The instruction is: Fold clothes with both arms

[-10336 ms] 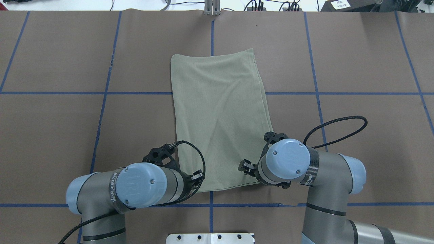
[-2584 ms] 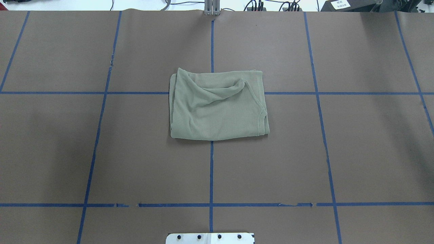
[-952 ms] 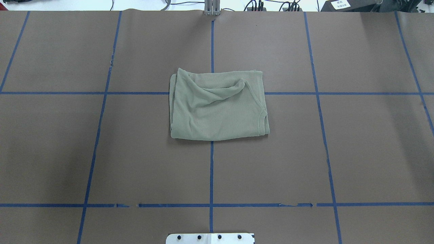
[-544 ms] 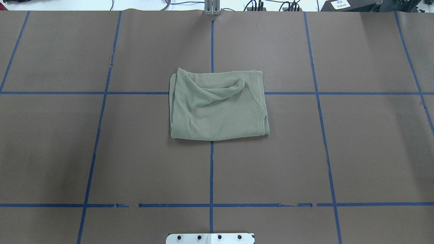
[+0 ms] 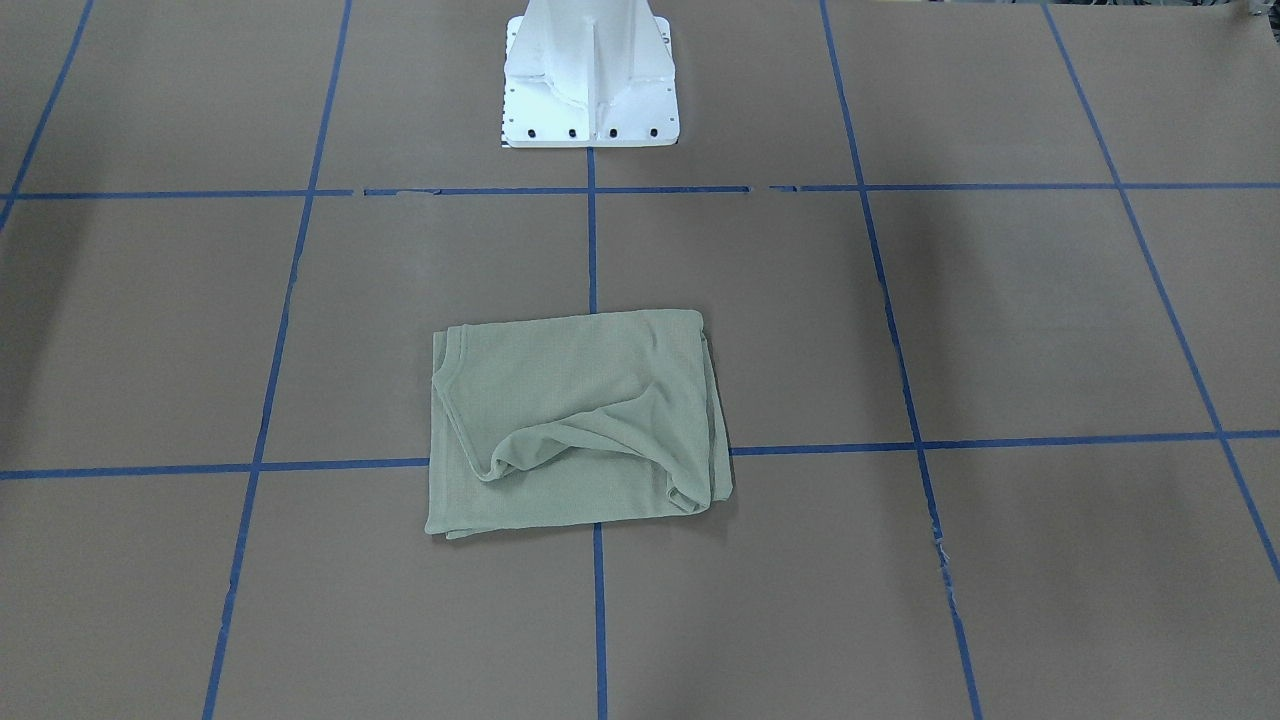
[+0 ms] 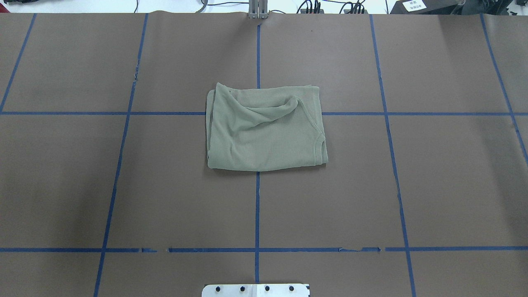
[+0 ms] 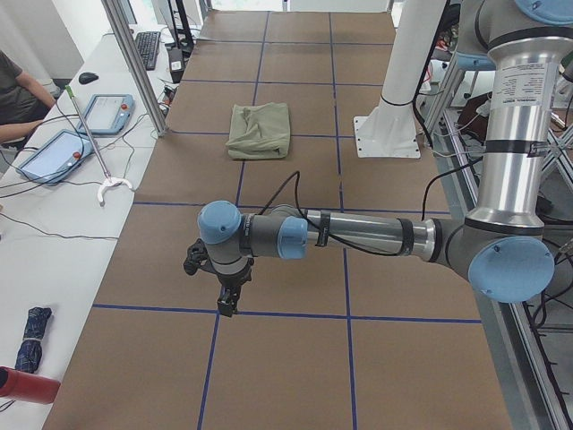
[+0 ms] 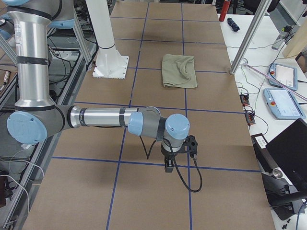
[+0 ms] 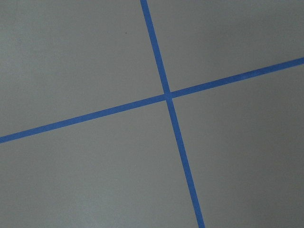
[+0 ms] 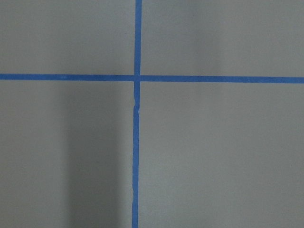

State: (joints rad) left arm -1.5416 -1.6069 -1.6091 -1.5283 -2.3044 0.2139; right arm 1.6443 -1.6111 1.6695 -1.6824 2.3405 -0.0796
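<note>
The left end effector hangs pointing down, well above the counter, close to a line of blue tape. It appears only in the side view from the robot's left, so I cannot tell whether its fingers are parted or closed. Nothing shows between them. Its wrist camera shows only bare counter and a tape crossing.

The right end effector also points down over the counter beside a tape line. It appears only in the side view from the robot's right, so I cannot tell its state either. Its wrist camera likewise shows only a crossing of tape.

Behind each, the left arm and the right arm stretch out low and roughly level from their elbows, which sit at the robot's side of the counter.

The shirt lies well apart from both end effectors, with nothing touching it. It is folded into a rough rectangle at the middle of the counter and straddles a tape crossing. A loose ridge of cloth runs slantwise over its top layer. In the overhead view a curved, seamed edge shows near its right side.

The white pedestal stands on the centre line at the robot's edge of the counter, apart from the shirt.
</note>
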